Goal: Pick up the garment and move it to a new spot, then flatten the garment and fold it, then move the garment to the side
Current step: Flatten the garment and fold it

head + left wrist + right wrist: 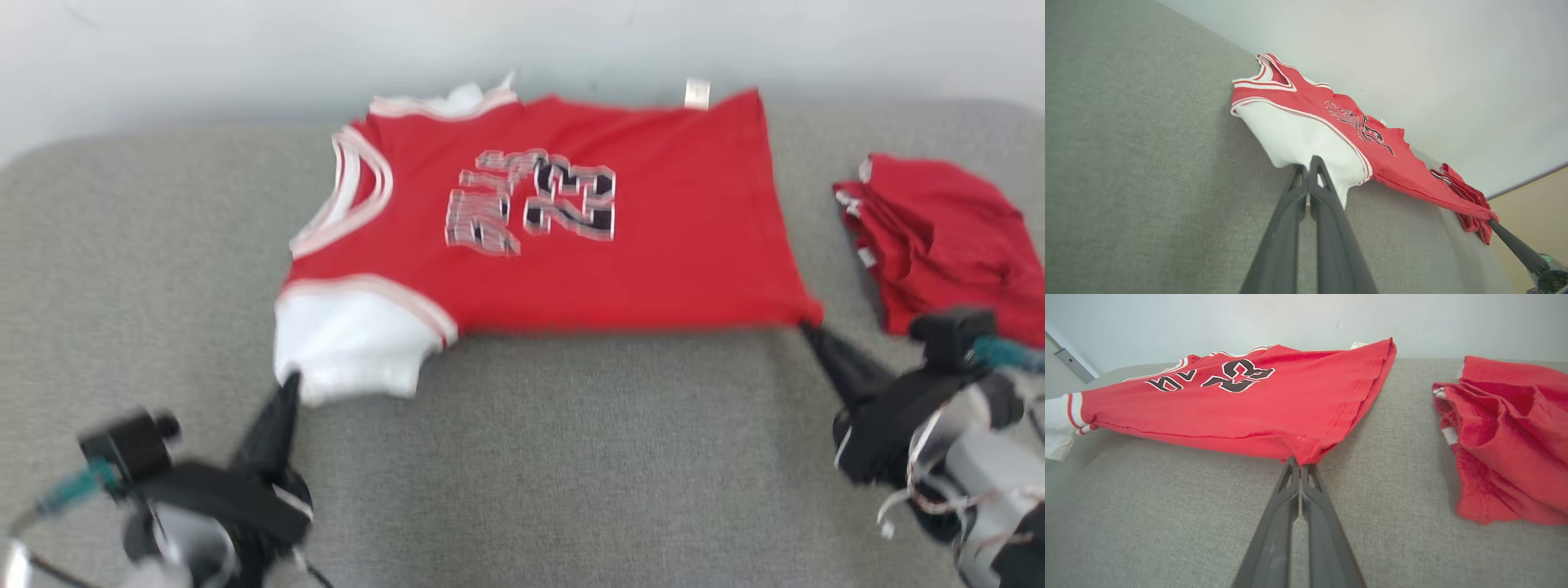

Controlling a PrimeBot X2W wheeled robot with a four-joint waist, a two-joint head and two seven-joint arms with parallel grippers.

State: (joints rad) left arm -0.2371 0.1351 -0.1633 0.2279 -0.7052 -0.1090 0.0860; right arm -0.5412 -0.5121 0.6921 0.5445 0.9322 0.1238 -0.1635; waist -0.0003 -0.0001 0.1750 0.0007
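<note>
On the grey surface (571, 474), my left gripper (287, 382) pinched the white sleeve (351, 343) of the red jersey (653, 245), my right gripper (810, 328) its hem corner (796, 310). Right of it lay a crumpled red cloth (947, 237), partly cut off.

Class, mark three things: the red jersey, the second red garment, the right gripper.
red jersey (653, 245), head view, plain red cloth right of the number.
second red garment (1515, 437), right wrist view, its crumpled middle.
right gripper (1300, 467), right wrist view, between its fingertips.
</note>
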